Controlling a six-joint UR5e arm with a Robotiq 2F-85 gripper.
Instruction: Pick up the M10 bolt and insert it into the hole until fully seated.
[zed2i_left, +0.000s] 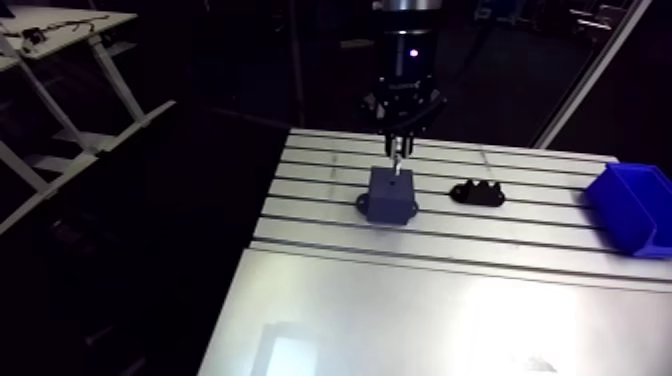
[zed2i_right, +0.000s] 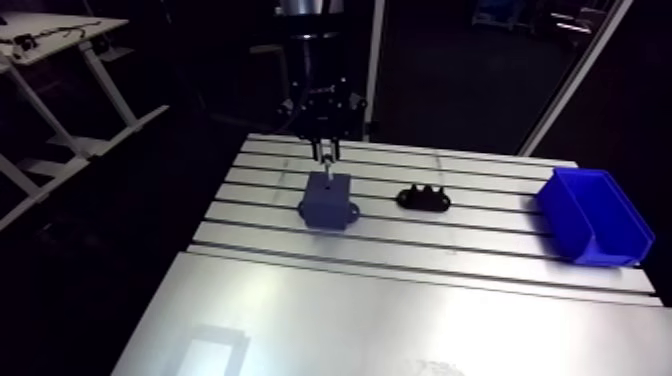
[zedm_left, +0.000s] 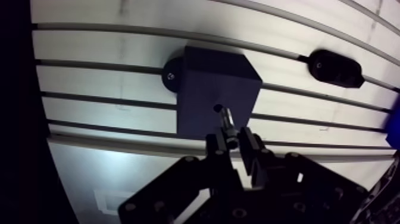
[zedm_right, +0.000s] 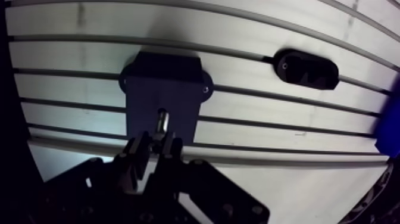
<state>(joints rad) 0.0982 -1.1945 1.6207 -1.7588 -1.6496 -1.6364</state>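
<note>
A dark blue block with flanged feet stands on the slotted table, with a small round hole in its top face. My gripper hangs straight above it, shut on a slim metal bolt that points down. In the wrist view the bolt's tip lies right at the hole; whether it has entered I cannot tell. In the arm view the gripper stands just over the block's top, with the bright bolt showing below the fingers.
A black oval holder lies on the table to the right of the block. A blue bin sits at the table's right edge. A smooth metal plate covers the near part of the table.
</note>
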